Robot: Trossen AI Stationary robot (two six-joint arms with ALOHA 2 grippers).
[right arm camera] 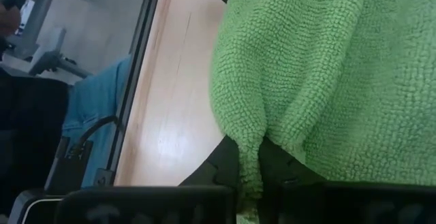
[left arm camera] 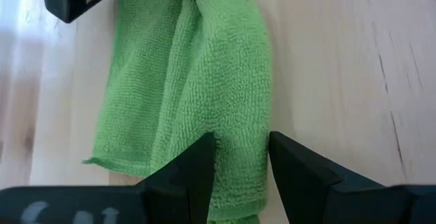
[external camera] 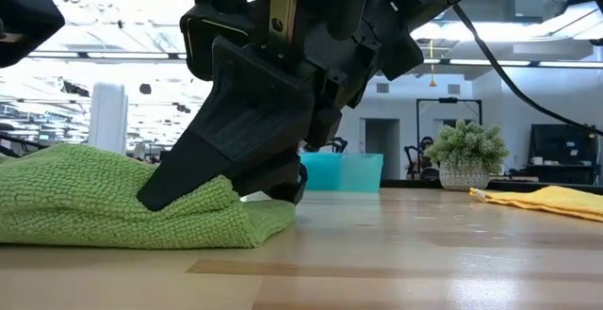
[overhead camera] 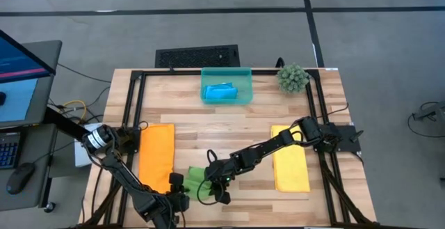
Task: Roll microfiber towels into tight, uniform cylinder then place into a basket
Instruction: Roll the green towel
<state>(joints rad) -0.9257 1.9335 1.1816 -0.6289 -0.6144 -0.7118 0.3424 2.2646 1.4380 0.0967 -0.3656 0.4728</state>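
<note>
Green towel (right arm camera: 306,81) pinched in right pincer (right arm camera: 249,157)

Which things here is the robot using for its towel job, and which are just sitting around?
For the job: green towel, orange towel, yellow towel, blue towel, basket, right gripper pinching the green towel, left gripper.

Just lying about: plant ball.

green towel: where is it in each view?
High: soft green microfiber towel at near table edge, between both arms.
Low: left side, under the dark right gripper.
Left wrist: centre, running between the jaws.
Right wrist: fills the right, fold pinched.
Shared landmark: right gripper on the towel.
</note>
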